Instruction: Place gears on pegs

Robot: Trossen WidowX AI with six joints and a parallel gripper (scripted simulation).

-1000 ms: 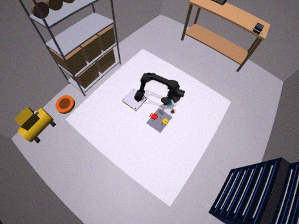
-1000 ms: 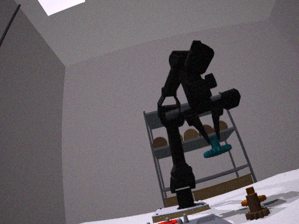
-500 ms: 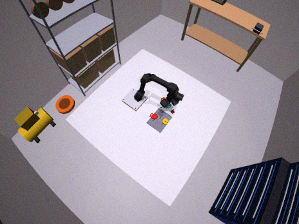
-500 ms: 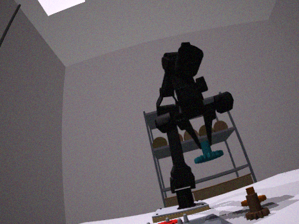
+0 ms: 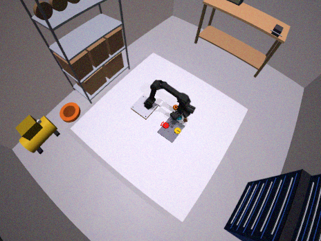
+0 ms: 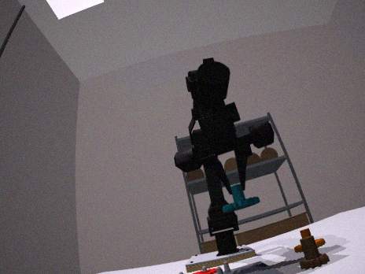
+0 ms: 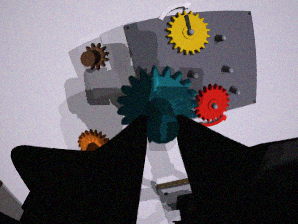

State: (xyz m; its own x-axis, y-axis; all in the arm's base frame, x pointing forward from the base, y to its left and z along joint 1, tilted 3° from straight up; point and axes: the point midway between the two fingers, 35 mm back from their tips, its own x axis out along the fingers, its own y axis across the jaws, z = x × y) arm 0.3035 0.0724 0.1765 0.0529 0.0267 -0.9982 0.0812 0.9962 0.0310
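Observation:
My gripper is shut on the hub of the large teal gear. It holds the gear raised, well above the table; in the wrist view the gear overlaps the left edge of the grey board. The yellow gear and the red gear are on the board. Empty pegs show at the upper right, right, lower right and nearer the teal gear. The teal gear may hide more board.
A loose brown gear and a loose orange gear stand on the table beside the board. The arm's base plate is behind the board. Shelving stands farther off.

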